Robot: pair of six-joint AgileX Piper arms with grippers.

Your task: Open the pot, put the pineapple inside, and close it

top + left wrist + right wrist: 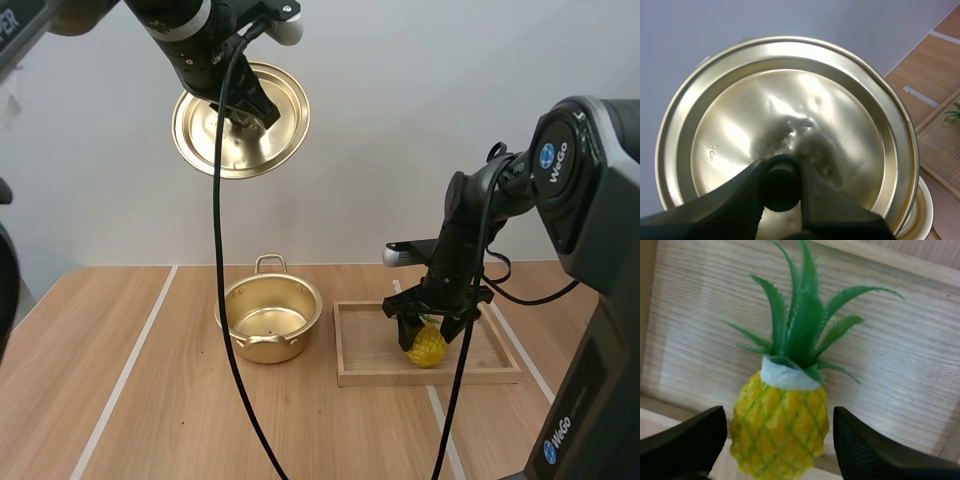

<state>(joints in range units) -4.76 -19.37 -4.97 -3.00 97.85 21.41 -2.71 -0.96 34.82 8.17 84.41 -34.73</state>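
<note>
Left pincer (781, 172): you have it clamped on the lid's knob (782, 187), one finger on each side, and it is raised high over the table (130, 400).
Lid (790, 110): it hangs from your left pincer, steeply tilted, with its gold knob side turned toward that pincer.
Right pincer (432, 328): your fingers (690, 440) stand apart, lowered into the tray (370, 378), one on each side of the pineapple. A thin gap shows on both sides.
Pineapple (780, 430): it sits right between your right pincer's fingers on the tray floor, green leaves pointing away from the pincer.
Pot (268, 318): it is uncovered and stands on the table to the left of your right pincer, just beside the tray. It is far below your left pincer.
</note>
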